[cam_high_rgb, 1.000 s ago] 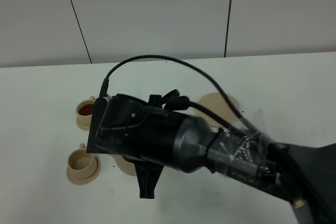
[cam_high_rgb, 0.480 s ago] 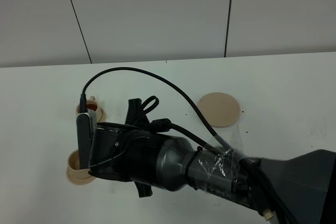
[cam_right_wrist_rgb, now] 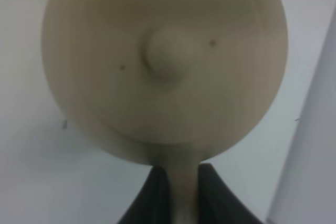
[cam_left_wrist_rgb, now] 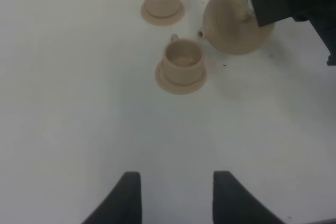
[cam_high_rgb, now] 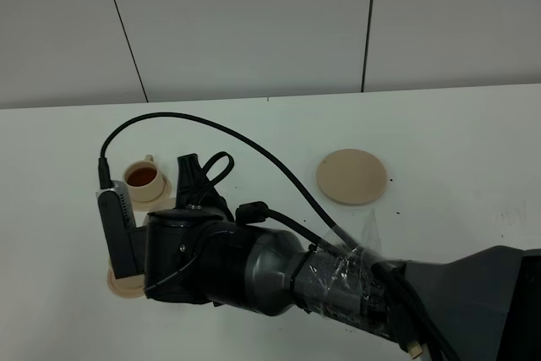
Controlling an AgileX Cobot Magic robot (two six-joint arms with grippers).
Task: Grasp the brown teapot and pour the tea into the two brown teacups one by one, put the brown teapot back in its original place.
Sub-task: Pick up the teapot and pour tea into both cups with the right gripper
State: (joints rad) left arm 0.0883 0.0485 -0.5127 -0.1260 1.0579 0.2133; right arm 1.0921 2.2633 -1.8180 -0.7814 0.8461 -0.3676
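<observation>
White counter [cam_high_rgb: 473, 124] below grey wall panels [cam_high_rgb: 254, 23] | right end effector [cam_right_wrist_rgb: 178, 182] clenched on teapot [cam_left_wrist_rgb: 228, 27] handle; teapot beside nearer teacup [cam_left_wrist_rgb: 182, 61], half hidden by right arm [cam_high_rgb: 254, 268] | far teacup [cam_high_rgb: 144, 177] holds tea | wide saucer [cam_high_rgb: 352, 177] nearer far edge | left end effector [cam_left_wrist_rgb: 177, 179] released, holding nothing.

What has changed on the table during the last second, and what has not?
The right gripper, shut on the teapot handle, carried it left toward the near cup, uncovering the big saucer. The filled far cup and the open left gripper stayed put.
</observation>
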